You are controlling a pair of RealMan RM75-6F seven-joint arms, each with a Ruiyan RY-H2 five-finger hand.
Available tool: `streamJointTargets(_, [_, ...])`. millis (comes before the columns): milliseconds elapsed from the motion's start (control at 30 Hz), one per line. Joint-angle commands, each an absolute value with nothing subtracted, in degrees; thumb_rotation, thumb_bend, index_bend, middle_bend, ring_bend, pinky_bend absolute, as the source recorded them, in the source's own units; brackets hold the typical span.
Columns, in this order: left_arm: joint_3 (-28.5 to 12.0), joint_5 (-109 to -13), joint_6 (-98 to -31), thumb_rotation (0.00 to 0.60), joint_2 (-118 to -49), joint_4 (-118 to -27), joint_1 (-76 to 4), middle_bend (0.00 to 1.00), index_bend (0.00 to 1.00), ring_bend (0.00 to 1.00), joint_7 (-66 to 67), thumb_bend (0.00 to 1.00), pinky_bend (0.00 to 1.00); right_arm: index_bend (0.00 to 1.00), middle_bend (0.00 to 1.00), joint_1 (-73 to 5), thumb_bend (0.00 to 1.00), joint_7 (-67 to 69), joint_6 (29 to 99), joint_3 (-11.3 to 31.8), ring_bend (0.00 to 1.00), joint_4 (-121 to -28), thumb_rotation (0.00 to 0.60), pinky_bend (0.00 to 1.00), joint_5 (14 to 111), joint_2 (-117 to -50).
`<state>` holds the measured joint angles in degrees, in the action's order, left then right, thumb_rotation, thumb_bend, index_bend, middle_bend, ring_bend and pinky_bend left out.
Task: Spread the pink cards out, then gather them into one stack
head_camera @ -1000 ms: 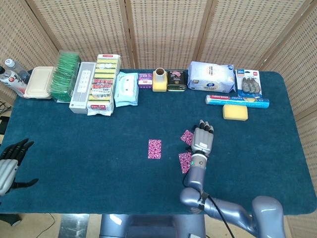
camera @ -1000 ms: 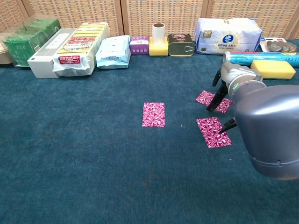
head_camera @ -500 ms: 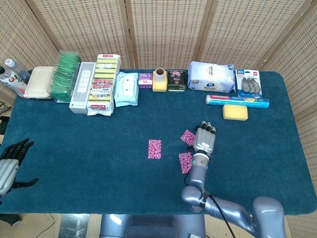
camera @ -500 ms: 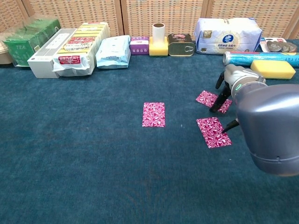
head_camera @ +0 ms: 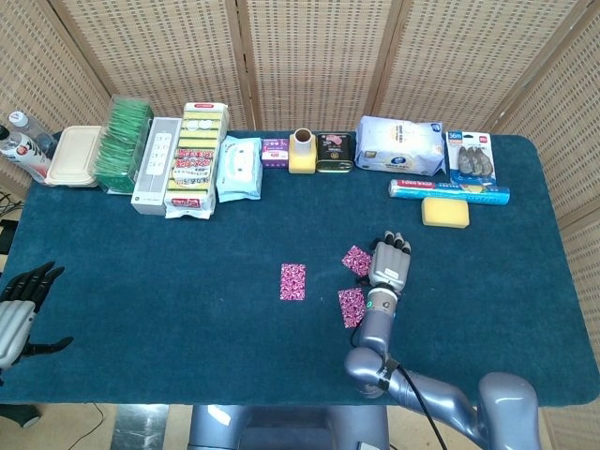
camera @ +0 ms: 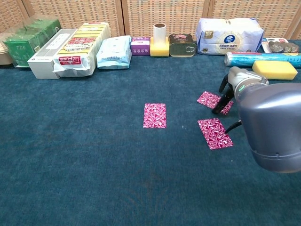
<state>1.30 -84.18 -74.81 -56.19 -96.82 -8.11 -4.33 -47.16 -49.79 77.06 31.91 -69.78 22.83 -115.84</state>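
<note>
Three pink cards spread on the blue surface, right robot hand [head_camera: 389, 262] over the right-hand pair.

Lies palm down, fingers extended toward the far side, tips [camera: 217, 109] at the right edge of the far right card [camera: 214, 101]; grasping nothing that can be seen, though contact with that card cannot be told. Just near of it, the near right card [camera: 214, 133], tilted, close beside the forearm. Further left and apart from both, the middle card [camera: 154, 115], lying flat and square. At the near left edge of the surface [head_camera: 169, 309], the left robot hand [head_camera: 19, 305], released, fingers spread and holding nothing. Along the far edge, a row of goods: green packets [head_camera: 124, 142], a tissue pack [head_camera: 401, 145], a yellow sponge [head_camera: 444, 213].
</note>
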Motion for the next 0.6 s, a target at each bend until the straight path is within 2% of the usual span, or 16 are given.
streamJointTargets(33, [1.27,-84.05,-74.66,0.600,-56.26,-96.88,-8.18,0.00,0.00,0.00,-4.07,0.03,0.03,0.34,0.13,-47.26,0.14,-49.66,76.93,32.07,0.04,-69.53,0.600,0.09,22.88,-115.89])
streamJointTargets(600, [1.17,-83.49,-74.26,0.600,-56.36,-97.16,-8.35,0.00,0.00,0.00,-3.53,0.03,0.03,0.38,0.16,-47.21,0.26,-49.51,75.50,33.15,0.05,-68.66,0.600,0.11,21.01,-115.84])
